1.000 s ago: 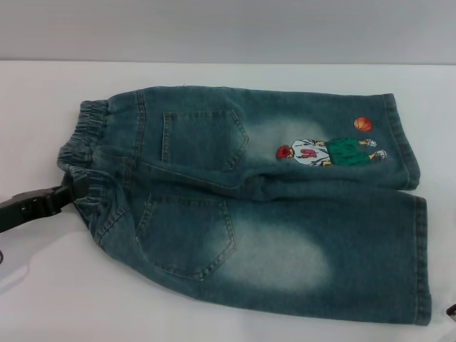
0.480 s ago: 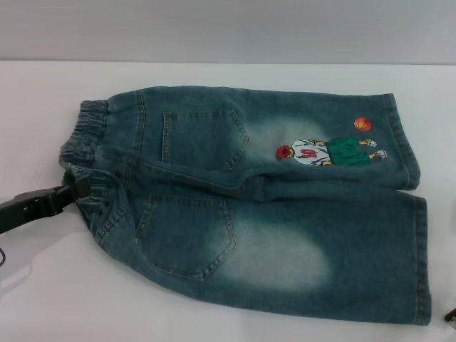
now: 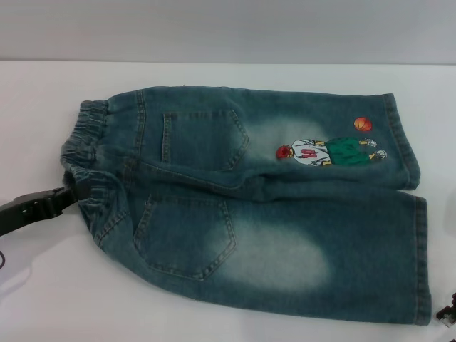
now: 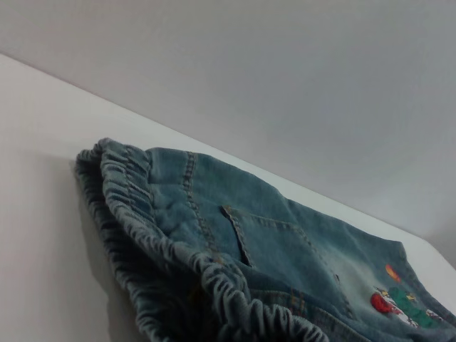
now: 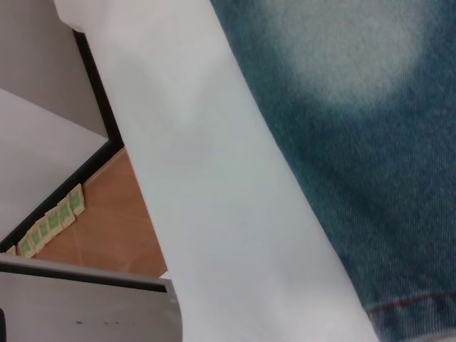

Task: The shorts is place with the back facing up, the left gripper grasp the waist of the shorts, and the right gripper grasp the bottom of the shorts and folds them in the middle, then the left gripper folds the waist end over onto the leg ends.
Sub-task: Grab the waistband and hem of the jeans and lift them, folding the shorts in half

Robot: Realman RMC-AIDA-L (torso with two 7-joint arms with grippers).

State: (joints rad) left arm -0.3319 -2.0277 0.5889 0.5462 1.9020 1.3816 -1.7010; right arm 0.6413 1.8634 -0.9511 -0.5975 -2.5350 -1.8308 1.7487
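The shorts (image 3: 256, 199) lie unfolded on the bench (image 3: 43, 100), left hand (image 3: 68, 192) at the waistband (image 3: 85, 153), grip unclear; both folds remain.

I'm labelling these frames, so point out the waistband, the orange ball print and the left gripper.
waist of the shorts (image 3: 87, 139), head view, puckered elastic band.
orange ball print (image 3: 363, 124), head view, its centre.
left gripper (image 3: 70, 192), head view, tip at the waistband.

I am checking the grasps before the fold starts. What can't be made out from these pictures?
- Left end effector, head view: its tip meets the waist of the shorts, and the puckered denim hides whether it grips.
- Right end effector, head view: only a sliver at the frame's corner, beside the bottom of the shorts.
- Both wrist views: neither arm's own fingers show.
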